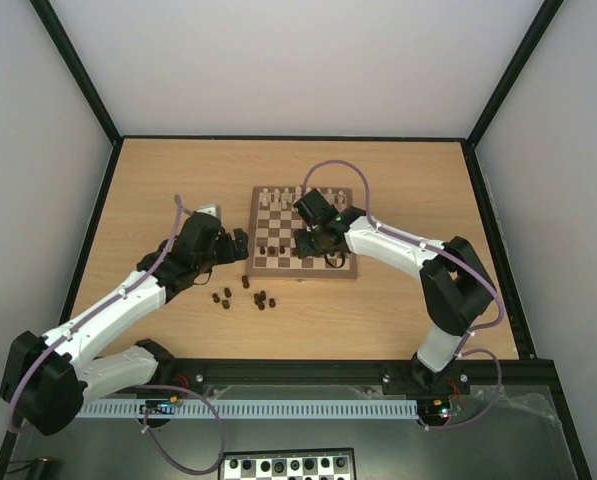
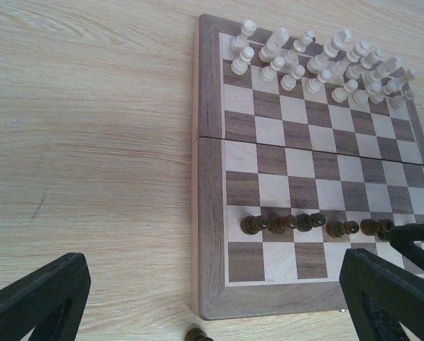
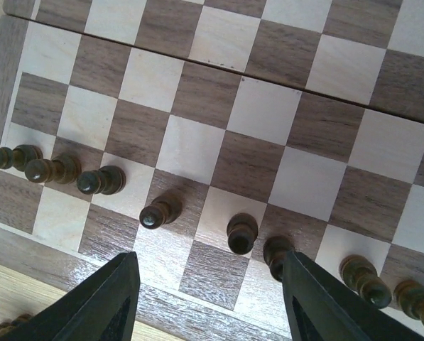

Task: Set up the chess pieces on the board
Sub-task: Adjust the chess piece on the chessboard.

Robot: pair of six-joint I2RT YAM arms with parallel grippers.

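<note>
Light wood counter (image 1: 158, 180), pale walls on three sides, black frame at the edges. Left arm reaches in from the near left corner; left tool (image 1: 240, 244) sits just off the board's left edge, well above the counter. Wrist view: left tool fingers (image 2: 34, 298) spread wide, nothing between them but bare wood, the board's near left corner and one dark piece (image 2: 197, 334) at the bottom edge of view. Loose dark pieces (image 1: 259, 298) lie scattered on the counter, just in front of the board's near left corner and apart from it. Board (image 1: 288, 273) is mid-counter, brown border, dark and beige squares. Pale chessmen (image 2: 318, 60) fill its two far rows. Row of dark pieces (image 3: 242, 234) stands upright along the second rank from the near edge, slightly uneven; near rank bare. Right arm comes from the near right and bends over the board. Right tool (image 1: 313, 243) hangs above the near ranks, right of centre; fingers (image 3: 105, 305) moderately apart, holding nothing, one dark piece just ahead of the gap.
</note>
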